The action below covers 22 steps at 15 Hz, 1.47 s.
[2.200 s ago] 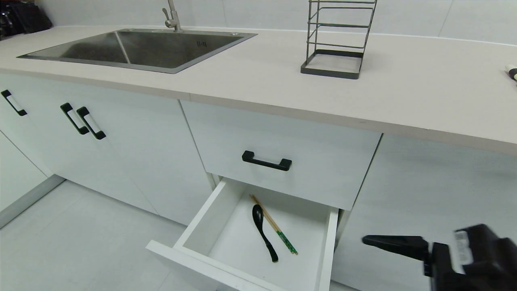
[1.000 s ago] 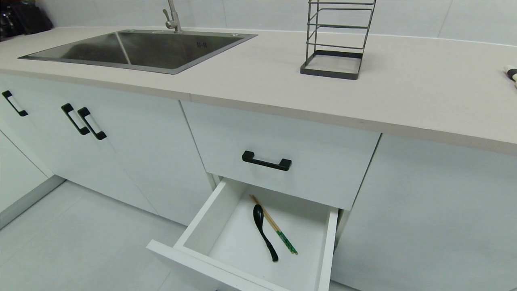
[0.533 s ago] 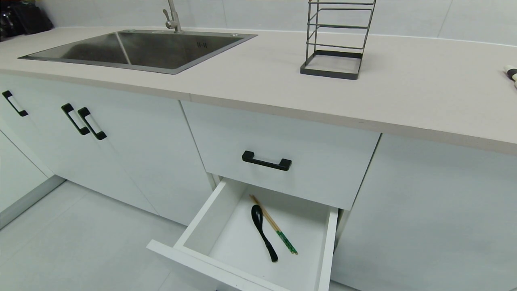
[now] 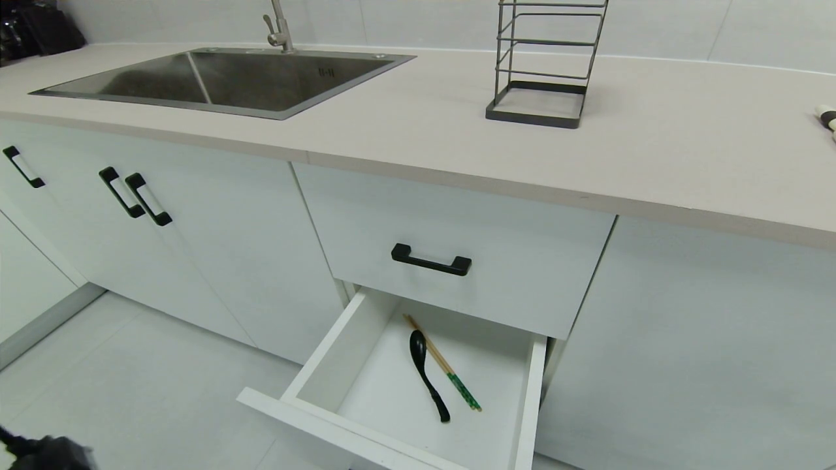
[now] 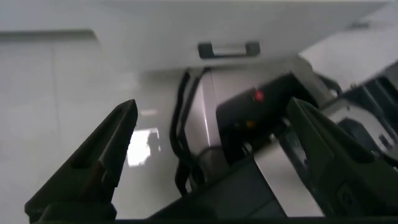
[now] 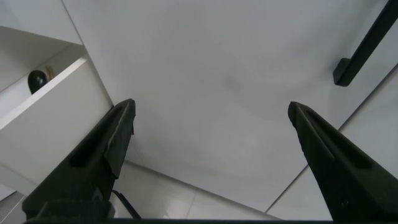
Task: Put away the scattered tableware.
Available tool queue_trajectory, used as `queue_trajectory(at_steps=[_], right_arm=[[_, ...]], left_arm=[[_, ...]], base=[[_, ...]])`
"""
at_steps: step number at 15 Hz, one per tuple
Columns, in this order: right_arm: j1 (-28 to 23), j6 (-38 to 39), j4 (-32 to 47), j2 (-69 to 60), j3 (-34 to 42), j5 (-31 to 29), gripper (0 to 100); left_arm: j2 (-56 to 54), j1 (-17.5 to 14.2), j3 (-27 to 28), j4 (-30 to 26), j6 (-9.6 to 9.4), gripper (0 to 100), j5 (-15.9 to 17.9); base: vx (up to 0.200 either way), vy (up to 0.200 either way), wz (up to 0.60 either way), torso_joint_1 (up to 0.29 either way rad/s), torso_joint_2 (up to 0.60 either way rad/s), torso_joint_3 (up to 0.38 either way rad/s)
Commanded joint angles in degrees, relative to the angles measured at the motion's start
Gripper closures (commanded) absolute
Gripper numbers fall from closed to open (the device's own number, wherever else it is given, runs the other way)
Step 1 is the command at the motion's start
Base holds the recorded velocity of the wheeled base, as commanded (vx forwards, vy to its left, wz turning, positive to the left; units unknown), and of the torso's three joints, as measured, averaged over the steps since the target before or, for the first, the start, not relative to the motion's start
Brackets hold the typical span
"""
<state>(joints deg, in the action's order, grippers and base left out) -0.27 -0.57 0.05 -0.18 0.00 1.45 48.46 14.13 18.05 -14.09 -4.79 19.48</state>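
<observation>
Looking for writing, I find only a small mark on the back wall of the sink (image 4: 294,78), and it is too small to read. My left claw (image 5: 211,106) hangs low before the cabinet, its fingers spread wide with nothing between them. My right claw (image 6: 211,104) is spread wide as well, and it faces the white cabinet front just beside the open drawer (image 4: 318,349). The black spoon (image 4: 418,346) and the chopsticks (image 4: 444,363) lie close side by side on the drawer floor, nearer its back edge and apart from both claws.
</observation>
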Motion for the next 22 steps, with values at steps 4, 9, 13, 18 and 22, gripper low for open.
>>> queue_trajectory(at_steps=[4,9,13,18,22], right_arm=[[0.0,0.0,0.0,0.2,0.0,0.0,0],[0.0,0.0,0.0,0.2,0.0,0.0,0],[0.0,0.0,0.0,0.2,0.0,0.0,0],[-0.1,0.0,0.0,0.2,0.0,0.0,0],[0.0,0.0,0.0,0.2,0.0,0.0,0]], left_arm=[[18.3,2.0,0.4,6.2,-2.86,0,-3.7],[29.1,2.7,2.1,13.5,-6.63,0,-7.9],[30.6,4.6,2.9,16.0,-6.90,0,-10.3],[39.3,5.0,4.8,23.8,-6.37,0,-12.3],[42.3,5.5,7.6,26.0,-3.65,0,-12.3]], base=[[0.000,0.000,0.00,0.000,0.00,0.000],[0.000,0.000,0.00,0.000,0.00,0.000],[0.000,0.000,0.00,0.000,0.00,0.000],[0.000,0.000,0.00,0.000,0.00,0.000],[0.000,0.000,0.00,0.000,0.00,0.000]])
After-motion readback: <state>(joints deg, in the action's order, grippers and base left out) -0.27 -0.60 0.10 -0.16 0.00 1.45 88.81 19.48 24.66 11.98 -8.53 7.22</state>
